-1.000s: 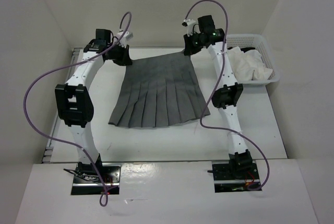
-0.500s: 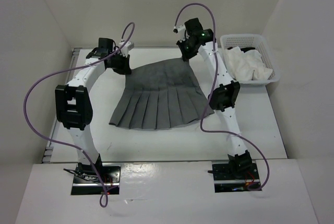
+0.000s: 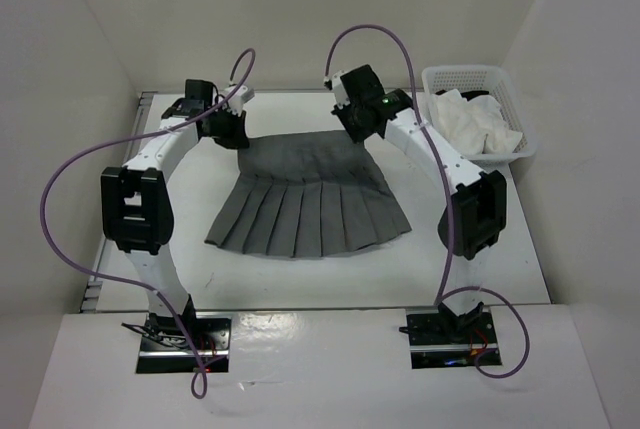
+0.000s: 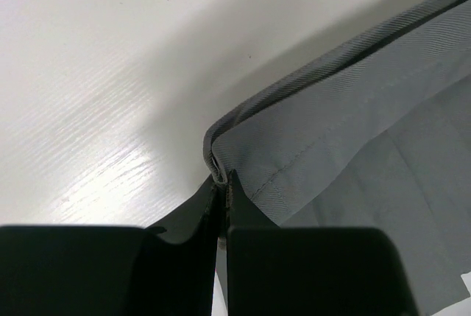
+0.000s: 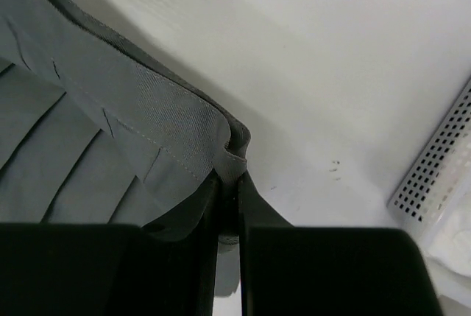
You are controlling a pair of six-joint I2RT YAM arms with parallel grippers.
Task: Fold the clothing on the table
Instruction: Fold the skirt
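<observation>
The skirt [image 3: 310,199] lies spread at the middle of the table [image 3: 500,249], hem near, with the left gripper [image 3: 232,131] and right gripper [image 3: 358,131] each pinching a far waistband corner.

A dark grey pleated skirt [image 3: 310,204] lies on the white table [image 3: 300,284], hem fanned toward the near edge, both waistband corners lifted.

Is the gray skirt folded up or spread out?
Spread out, not folded. The skirt lies open on the table, pleats fanned wide; the left end effector and right end effector only pinch its waistband corners.
</observation>
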